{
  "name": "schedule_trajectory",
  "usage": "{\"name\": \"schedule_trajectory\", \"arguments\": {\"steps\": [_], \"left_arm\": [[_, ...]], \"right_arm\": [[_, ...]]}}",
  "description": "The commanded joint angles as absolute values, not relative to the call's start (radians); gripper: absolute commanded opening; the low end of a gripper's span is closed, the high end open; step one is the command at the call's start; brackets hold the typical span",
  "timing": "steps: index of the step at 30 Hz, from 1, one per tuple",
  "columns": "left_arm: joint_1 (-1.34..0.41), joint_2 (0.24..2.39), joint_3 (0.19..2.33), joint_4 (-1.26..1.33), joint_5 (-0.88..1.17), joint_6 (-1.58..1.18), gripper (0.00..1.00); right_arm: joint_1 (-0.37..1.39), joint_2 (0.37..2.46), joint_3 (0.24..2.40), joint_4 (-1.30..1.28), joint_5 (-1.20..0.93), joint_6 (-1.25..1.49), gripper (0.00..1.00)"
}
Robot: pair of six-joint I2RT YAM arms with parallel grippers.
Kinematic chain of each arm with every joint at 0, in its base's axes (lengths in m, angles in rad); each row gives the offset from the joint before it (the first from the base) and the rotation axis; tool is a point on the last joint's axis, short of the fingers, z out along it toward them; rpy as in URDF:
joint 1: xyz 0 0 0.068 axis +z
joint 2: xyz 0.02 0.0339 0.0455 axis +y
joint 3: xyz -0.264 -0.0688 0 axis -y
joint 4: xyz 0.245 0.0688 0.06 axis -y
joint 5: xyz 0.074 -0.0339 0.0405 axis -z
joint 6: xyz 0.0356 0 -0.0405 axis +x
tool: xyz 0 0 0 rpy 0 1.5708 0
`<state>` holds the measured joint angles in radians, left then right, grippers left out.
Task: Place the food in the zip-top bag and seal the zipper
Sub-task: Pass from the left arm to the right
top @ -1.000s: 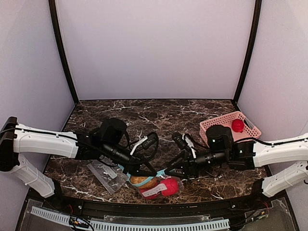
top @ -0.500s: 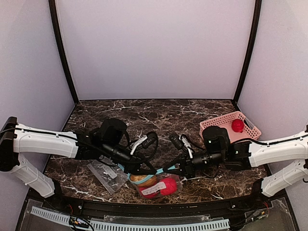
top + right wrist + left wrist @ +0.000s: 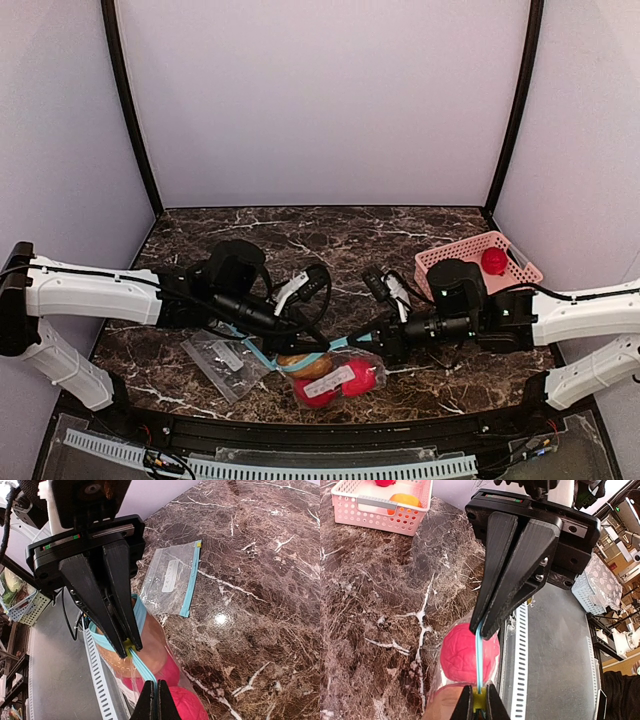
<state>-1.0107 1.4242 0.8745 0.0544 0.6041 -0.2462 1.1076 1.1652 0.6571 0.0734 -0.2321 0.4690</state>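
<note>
top external: red, brown food pieces in clear zip-top bag
left end effector, right end effector: clamped on teal zipper strip
remaining: red piece, orange piece in pink basket; seal

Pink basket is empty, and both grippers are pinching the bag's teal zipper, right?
Not empty: the left wrist view shows an orange piece in the pink basket, the top view a red piece. The left gripper and right gripper do pinch the zipper.

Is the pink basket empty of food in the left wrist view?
No: the pink basket holds an orange piece, and part of a red piece shows at the picture's top edge.
</note>
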Motion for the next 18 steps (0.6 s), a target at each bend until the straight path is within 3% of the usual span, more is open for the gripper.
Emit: {"name": "schedule_trajectory", "arguments": {"steps": [1,18], "left_arm": [[-1.008,1.4,0.86,-0.164,0.625,-0.2,0.01],[-0.993,1.405,0.891,-0.237,0.625,-0.168,0.01]], "right_arm": [[1.082,1.122,0.645,-0.039,-0.08,0.48,0.0],[1.081,1.095,0.624,-0.03,-0.145,0.461,0.0]]}}
